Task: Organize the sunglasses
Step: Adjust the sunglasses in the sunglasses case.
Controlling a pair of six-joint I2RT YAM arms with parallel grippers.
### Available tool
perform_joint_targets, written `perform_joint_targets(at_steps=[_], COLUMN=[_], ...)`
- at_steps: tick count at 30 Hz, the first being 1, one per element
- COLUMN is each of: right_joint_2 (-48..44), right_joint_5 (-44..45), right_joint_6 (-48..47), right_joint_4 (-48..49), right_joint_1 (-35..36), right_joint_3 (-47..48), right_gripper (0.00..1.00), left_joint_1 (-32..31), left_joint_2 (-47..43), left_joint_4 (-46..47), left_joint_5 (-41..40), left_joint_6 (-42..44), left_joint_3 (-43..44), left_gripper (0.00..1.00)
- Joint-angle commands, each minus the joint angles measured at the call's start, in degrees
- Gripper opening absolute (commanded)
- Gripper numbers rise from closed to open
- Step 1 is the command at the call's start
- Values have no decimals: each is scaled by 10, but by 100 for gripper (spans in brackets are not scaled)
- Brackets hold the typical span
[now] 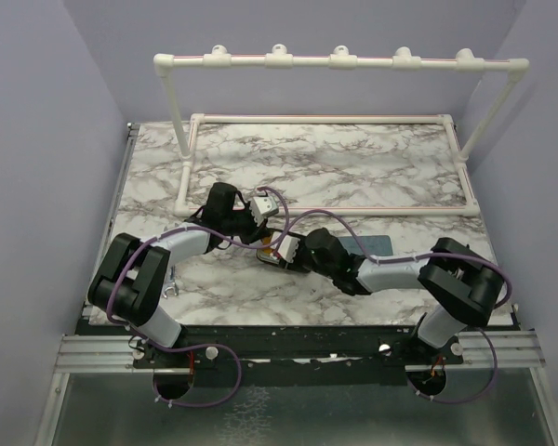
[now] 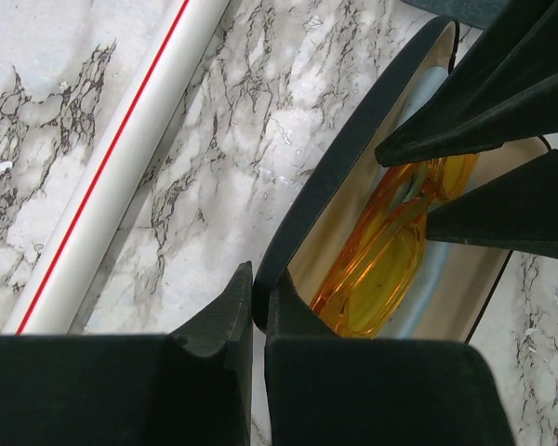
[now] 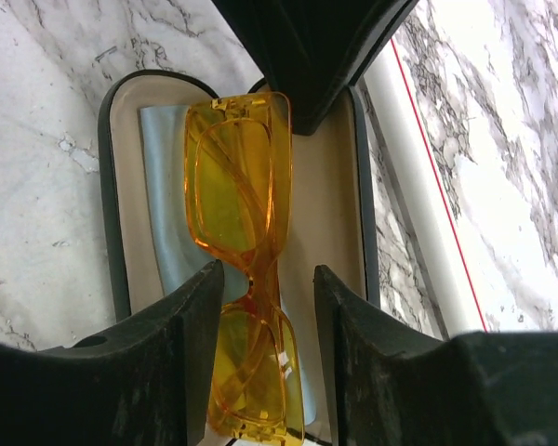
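You are looking at a white desk [image 1: 353,167] with grey marble veining, closed in by lilac walls [image 1: 37,139] on three sides. A white PVC pipe frame [image 1: 339,61] stands on the far half, with a thin red line running along its tubes. Near the middle of the desk lies a black oval case [image 3: 112,232], open, its lining cream, with a pale grey-blue cloth [image 3: 163,204] inside. One pipe runs near the case without touching it. To the right rests a grey-blue rectangular case [image 1: 377,244], partly hidden.
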Motion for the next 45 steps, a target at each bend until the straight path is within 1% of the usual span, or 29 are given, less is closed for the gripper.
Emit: perform_joint_targets(at_steps=[1, 3, 6, 11, 16, 19, 24, 32, 36, 40, 45], right_joint_2=[20, 25, 27, 28, 8, -16, -35, -18, 7, 9, -6], right_joint_5=[14, 24, 31, 20, 1, -40, -124, -176, -178, -150, -144], right_joint_6=[-32, -35, -40, -45, -37, -30, -20, 1, 19, 37, 43], right_joint_4=[-38, -40, -44, -63, -76, -94, -153, -170, -164, -135, -140], right_joint_1=[4, 3, 3, 3, 3, 3, 2, -19, -30, -34, -39], right_joint_3=[28, 29, 29, 37, 38, 35, 52, 67, 75, 70, 78], right_gripper=[46, 46, 38, 25, 19, 18, 17, 16, 16, 17, 22], left_joint_1=[-3, -4, -3, -3, -3, -4, -4, -5, -7, -8, -8], left_joint_2=[5, 5, 5, 5, 4, 7, 10, 5, -1, -2, -2], left_joint_4=[-15, -16, -16, -17, -18, -18, -20, -20, -19, -19, -24], left_joint_5=[9, 9, 11, 11, 11, 10, 13, 16, 16, 15, 17], left_joint_6=[8, 9, 11, 11, 16, 14, 14, 20, 24, 26, 29], left_joint_3=[15, 15, 13, 15, 14, 16, 20, 16, 11, 9, 11], left_gripper=[0, 0, 0, 0, 0, 0, 0, 0, 0, 0, 0])
